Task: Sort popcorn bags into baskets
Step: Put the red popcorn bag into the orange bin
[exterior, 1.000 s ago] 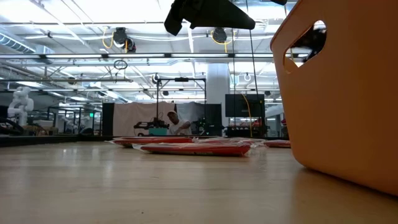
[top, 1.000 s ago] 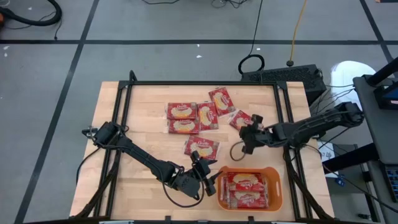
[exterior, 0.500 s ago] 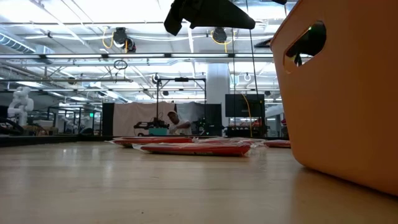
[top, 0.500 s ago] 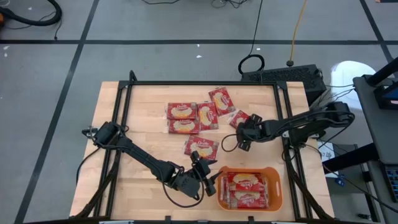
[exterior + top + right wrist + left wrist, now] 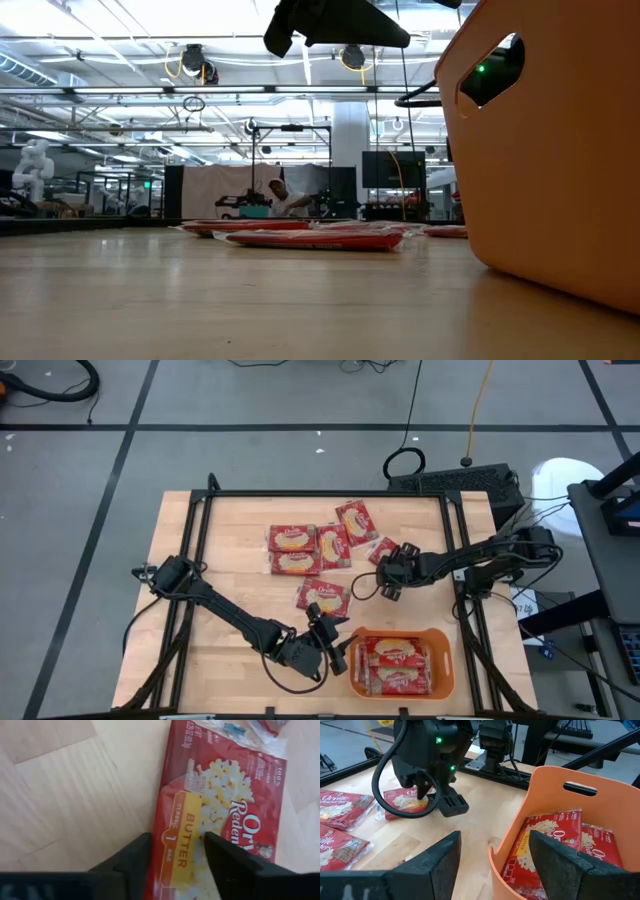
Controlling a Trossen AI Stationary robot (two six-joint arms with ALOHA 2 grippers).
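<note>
Red popcorn bags (image 5: 307,550) scattered near orange basket (image 5: 440,682), right gripper (image 5: 175,852) jaws apart over one, left gripper (image 5: 492,857) jaws wide.

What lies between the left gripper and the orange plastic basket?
Nothing: the left wrist view shows only bare wood between the left gripper and the orange plastic basket.

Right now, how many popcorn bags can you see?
8 bags: six on the table, one under the right gripper; two in the basket, maybe more hidden beneath.
</note>
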